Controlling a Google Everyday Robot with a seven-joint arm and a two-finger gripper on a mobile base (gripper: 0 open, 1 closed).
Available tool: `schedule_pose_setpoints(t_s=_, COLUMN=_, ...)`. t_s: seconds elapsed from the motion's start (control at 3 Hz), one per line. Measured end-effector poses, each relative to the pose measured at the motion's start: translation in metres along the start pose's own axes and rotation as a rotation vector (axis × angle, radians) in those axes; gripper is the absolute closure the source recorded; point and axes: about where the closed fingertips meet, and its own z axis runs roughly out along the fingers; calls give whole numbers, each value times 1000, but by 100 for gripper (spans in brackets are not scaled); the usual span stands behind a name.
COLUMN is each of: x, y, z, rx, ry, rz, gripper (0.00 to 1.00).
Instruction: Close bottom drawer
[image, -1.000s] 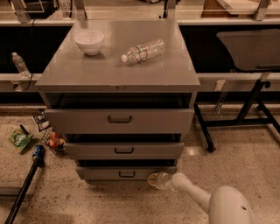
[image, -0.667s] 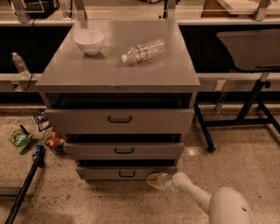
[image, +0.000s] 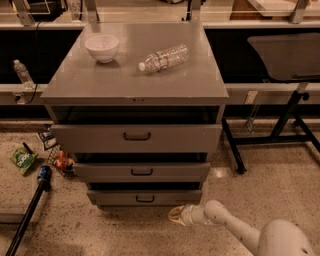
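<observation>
Currently, a green packet (image: 22, 160) is being noted lying on the speckled floor (image: 280, 172) at far left. A white bowl (image: 102, 47) and a plastic water bottle (image: 164, 57) are being carried on the grey cabinet top (image: 125, 85). The bottom drawer (image: 115, 197) is being observed lowest of three, with a dark gap above its front. The gripper (image: 176, 215) is being held low, just beside that drawer's lower right edge; whether it is open or closed cannot be told.
</observation>
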Motion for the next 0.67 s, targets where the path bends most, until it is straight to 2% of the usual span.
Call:
schedule_pose_setpoints(t_s=0.33, x=-23, y=27, z=-30, rx=-59, ry=-51, rz=17, gripper=100)
schedule_pose_setpoints(t_s=0.67, x=-24, y=30, z=-27, rx=-65, ry=-53, rz=17, gripper=81)
